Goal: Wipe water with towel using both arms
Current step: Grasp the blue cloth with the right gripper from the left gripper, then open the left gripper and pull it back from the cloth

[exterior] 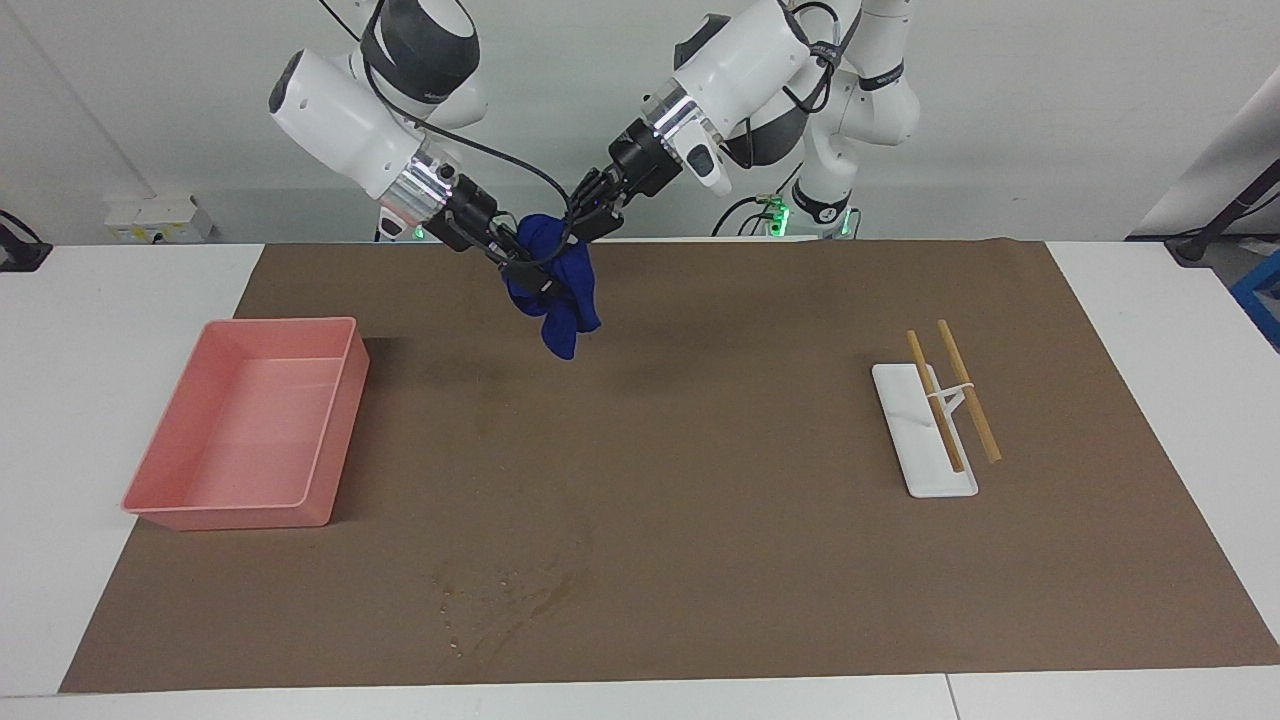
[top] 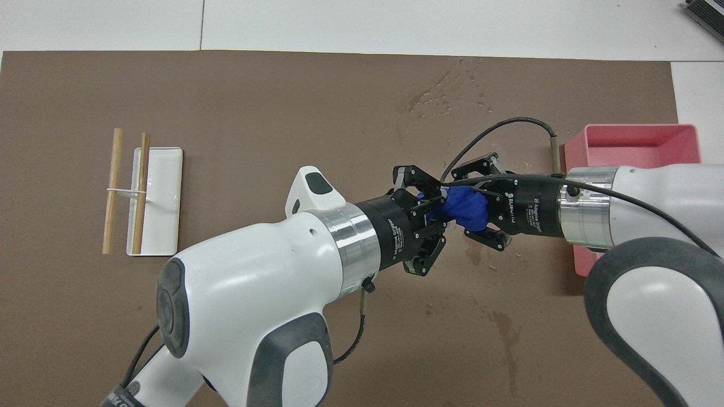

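- I see the towel [exterior: 555,285] bunched into a wrinkly navy lump, its long axis hanging downward, the loose tail pointing at the brown mat [exterior: 700,500].
- It hangs in the air over the mat's robot-side edge, between the two grippers, clear of the surface.
- My left gripper [exterior: 583,222] slopes down from its shoulder and is clamped on the towel's upper end.
- My right gripper [exterior: 520,270] comes in from the pink tray's [exterior: 335,430] end, tilted downward, pinched closed on the same lump.
- In the overhead view the two black claws [top: 435,206] [top: 481,209] face each other almost nose to nose.
- The cloth looks soft and creased; the arms are glossy white with silver wrist rings.
- Water patches [exterior: 500,600] glisten on the mat, well apart from the towel, at the mat's edge farthest from the robots.
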Motion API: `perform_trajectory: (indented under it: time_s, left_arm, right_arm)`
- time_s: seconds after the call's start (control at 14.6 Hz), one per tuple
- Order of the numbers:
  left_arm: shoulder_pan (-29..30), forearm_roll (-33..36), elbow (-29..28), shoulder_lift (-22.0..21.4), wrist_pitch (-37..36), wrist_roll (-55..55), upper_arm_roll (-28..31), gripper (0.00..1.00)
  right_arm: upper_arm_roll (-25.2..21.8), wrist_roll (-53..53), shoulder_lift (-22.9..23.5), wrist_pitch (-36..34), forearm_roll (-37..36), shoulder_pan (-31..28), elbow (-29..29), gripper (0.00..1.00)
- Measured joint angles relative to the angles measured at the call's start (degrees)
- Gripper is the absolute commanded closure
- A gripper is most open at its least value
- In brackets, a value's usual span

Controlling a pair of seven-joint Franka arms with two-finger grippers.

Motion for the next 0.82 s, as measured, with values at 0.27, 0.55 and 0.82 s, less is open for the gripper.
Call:
perform_trajectory:
  time_s: [0.27, 0.55, 0.82]
  left_arm:
    - [0.01, 0.00, -0.05, -0.03, 0.01, 0.01, 0.19, 0.00]
    - [0.68, 4.02, -0.04, -0.05, -0.31, 0.47, 1.05, 0.00]
    - [7.05, 18.81, 1.01, -0.28, -9.05, 4.38, 1.57, 0.00]
  right_arm:
    - [-0.02, -1.51, -0.01, -1.28, -1.56, 0.01, 0.00, 1.00]
    - [0.02, -4.11, 0.00, -3.37, -4.10, 0.03, -0.04, 1.00]
    - [-0.01, -14.89, 0.01, -8.41, -13.89, -0.06, -0.27, 1.00]
